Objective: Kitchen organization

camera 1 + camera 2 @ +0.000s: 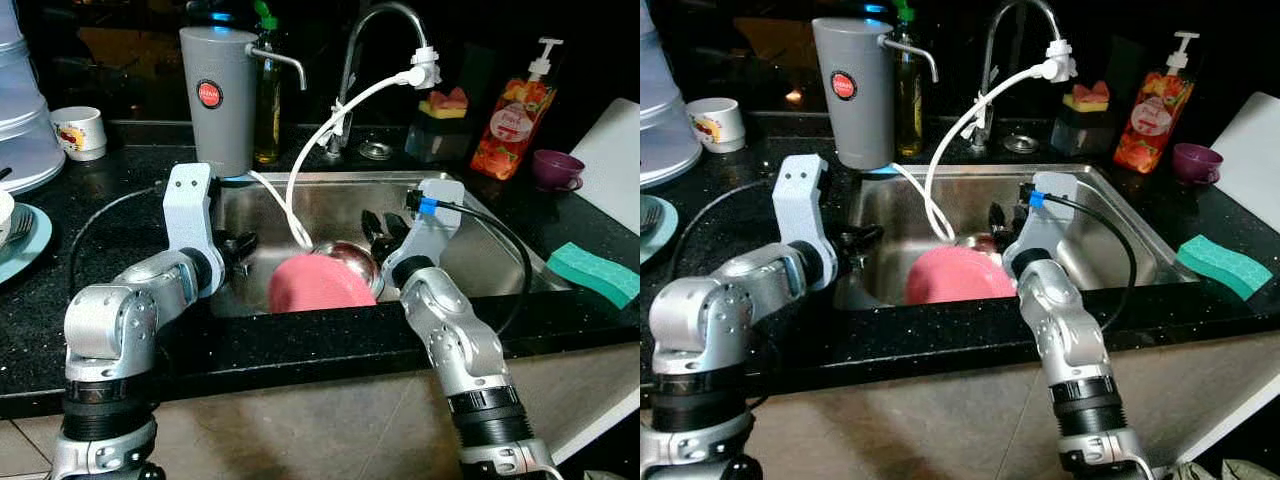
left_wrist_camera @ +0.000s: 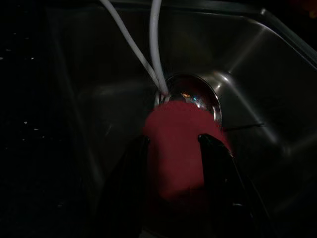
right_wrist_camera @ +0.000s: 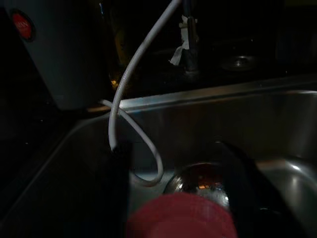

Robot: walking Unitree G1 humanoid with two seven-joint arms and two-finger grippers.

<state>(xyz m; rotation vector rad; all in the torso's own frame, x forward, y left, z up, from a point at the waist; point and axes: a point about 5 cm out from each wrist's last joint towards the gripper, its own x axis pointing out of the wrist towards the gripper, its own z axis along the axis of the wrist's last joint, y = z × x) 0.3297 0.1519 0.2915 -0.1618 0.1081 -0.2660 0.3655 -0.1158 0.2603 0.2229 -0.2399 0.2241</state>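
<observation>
Pink plate on its edge in the steel sink point(image 1: 470, 225), both grippers reaching toward it.

Matte and rounded, the plate leans against a shiny metal bowl point(image 1: 352, 258) behind it, where a white hose point(image 1: 330, 130) from the tap dips down. Left gripper point(image 2: 172, 144) hovers at the plate, fingers spread to either side, not touching it. Right gripper point(image 3: 173, 148) hangs above, fingers wide apart. Head views add the black counter: grey dispenser point(image 1: 217, 95), soap bottle point(image 1: 518, 112), green sponge point(image 1: 592, 272). Wrist views show the metal bowl's reflective rim up close.
</observation>
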